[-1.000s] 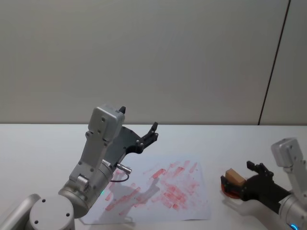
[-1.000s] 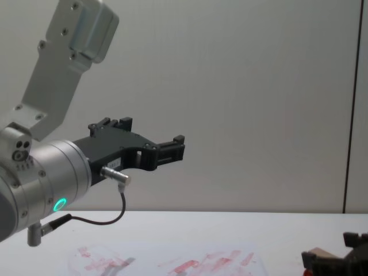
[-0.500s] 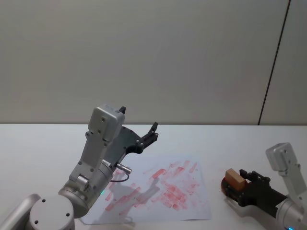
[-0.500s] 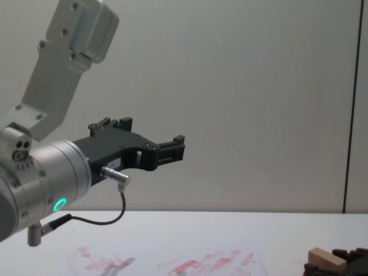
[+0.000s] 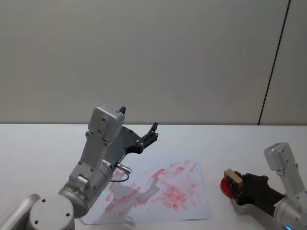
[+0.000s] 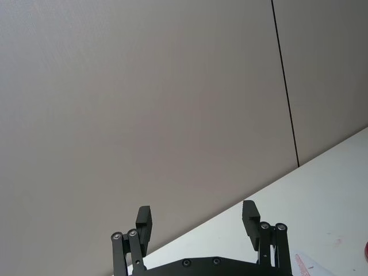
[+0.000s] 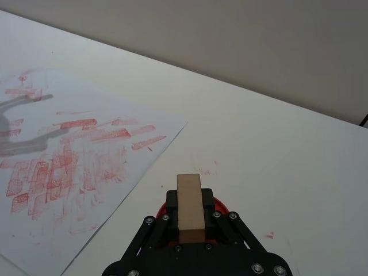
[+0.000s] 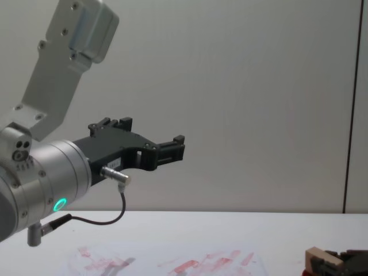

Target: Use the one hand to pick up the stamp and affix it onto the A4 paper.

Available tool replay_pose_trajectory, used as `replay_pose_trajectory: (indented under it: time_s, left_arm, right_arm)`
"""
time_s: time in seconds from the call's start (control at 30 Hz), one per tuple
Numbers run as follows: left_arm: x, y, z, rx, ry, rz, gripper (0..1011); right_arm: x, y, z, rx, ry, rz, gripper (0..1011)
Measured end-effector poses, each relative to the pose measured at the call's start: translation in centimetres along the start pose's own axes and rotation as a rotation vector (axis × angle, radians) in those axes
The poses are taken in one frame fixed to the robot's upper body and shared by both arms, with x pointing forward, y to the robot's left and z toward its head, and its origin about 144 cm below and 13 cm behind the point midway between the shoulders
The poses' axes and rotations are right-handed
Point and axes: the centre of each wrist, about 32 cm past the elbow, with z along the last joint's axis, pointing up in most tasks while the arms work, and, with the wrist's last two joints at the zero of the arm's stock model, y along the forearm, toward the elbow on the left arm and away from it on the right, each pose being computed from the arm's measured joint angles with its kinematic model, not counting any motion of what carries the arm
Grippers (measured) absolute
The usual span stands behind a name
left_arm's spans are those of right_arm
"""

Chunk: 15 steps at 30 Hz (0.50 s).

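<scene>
Gripping the stamp [image 5: 230, 176] at the lower right of the head view, just off the right edge of the A4 paper [image 5: 165, 191].
The right gripper [image 7: 189, 202] had its fingers [image 7: 161, 227] clamped on the block, low over the surface [image 5: 249, 139]. A good carry would likely keep it level, choose a less crowded patch and press straight down. The right wrist view showed the block seated squarely and the prints' layout. The chest view gave its side profile at the bottom right corner. The left gripper [image 6: 196, 218] hung raised, fingers spread apart.
</scene>
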Motion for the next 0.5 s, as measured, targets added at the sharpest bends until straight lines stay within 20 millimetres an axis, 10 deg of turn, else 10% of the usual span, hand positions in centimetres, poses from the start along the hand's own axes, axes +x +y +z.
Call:
replay_pose_trajectory:
  time_s: [0.5]
  left_arm:
    - [0.0, 0.0, 0.0, 0.0, 0.0, 0.0, 1002]
  right_arm:
    - [-1.02, 0.46, 0.98, 0.063, -0.021, 0.046, 217]
